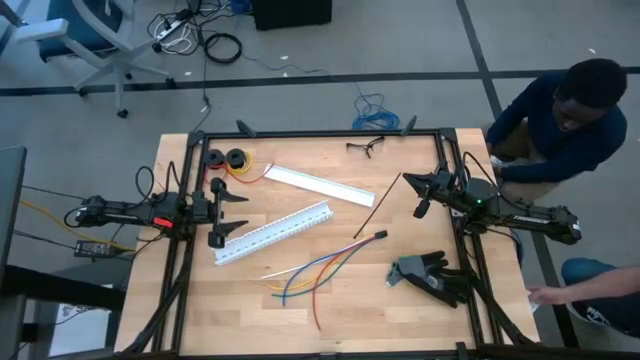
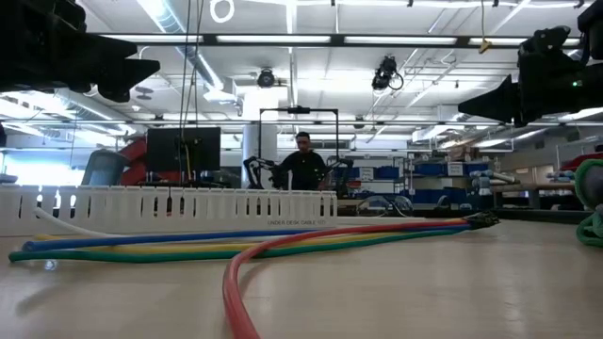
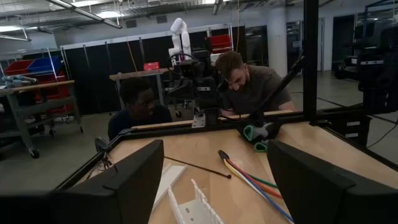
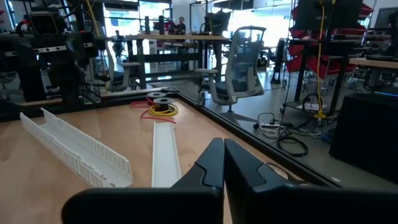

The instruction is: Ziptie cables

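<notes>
Cables lie loose on the wooden table in front of me, between my two arms and toward its near edge: thin blue, red, orange-yellow and white wires joined at a dark tip and fanning apart at the other end, so they will need gathering before a strap can go round them. Across the table top they show as long, soft, gently curved lines, the red one looping nearest. Just beyond their joined end lies the ziptie, a thin straight black strap, flat on the wood and touching nothing. My left gripper hangs beside the white slotted duct, fingers spread wide and empty. My right gripper sits near the ziptie's far end, fingers pressed together on nothing. I judge neither thing has been picked up yet.
</notes>
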